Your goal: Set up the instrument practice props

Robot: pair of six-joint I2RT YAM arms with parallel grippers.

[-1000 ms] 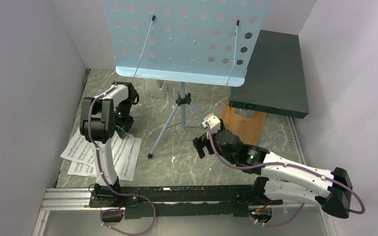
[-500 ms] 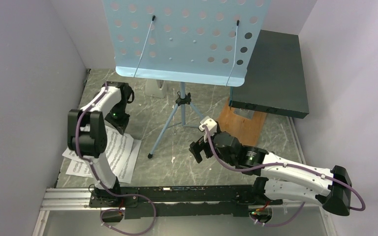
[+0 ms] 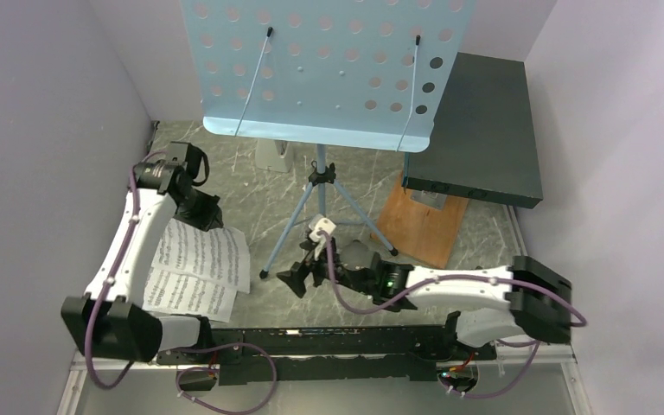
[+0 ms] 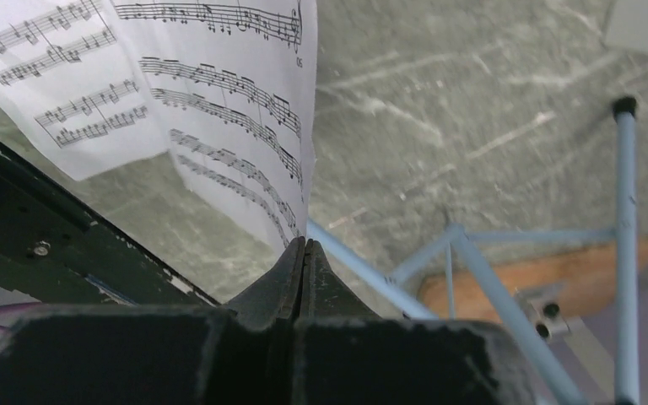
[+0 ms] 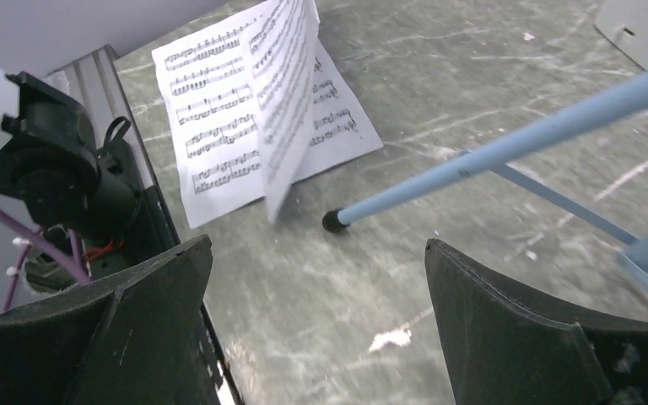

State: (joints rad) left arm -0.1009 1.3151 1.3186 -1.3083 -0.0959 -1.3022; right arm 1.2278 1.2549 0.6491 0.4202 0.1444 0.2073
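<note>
Since a second ago the left gripper (image 3: 201,212) has closed and raised one page of sheet music (image 3: 207,255), jaws pinching its edge, above the other pages (image 3: 173,298) lying on the table (image 3: 251,190) at near left. The right gripper (image 3: 298,278) has moved across to beside the near foot of the blue music stand (image 3: 328,69) at centre, jaws spread, empty.

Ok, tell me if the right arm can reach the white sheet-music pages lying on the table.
Probably yes: the open right gripper faces the white printed pages with nothing between; the light blue tripod leg passes alongside.
</note>
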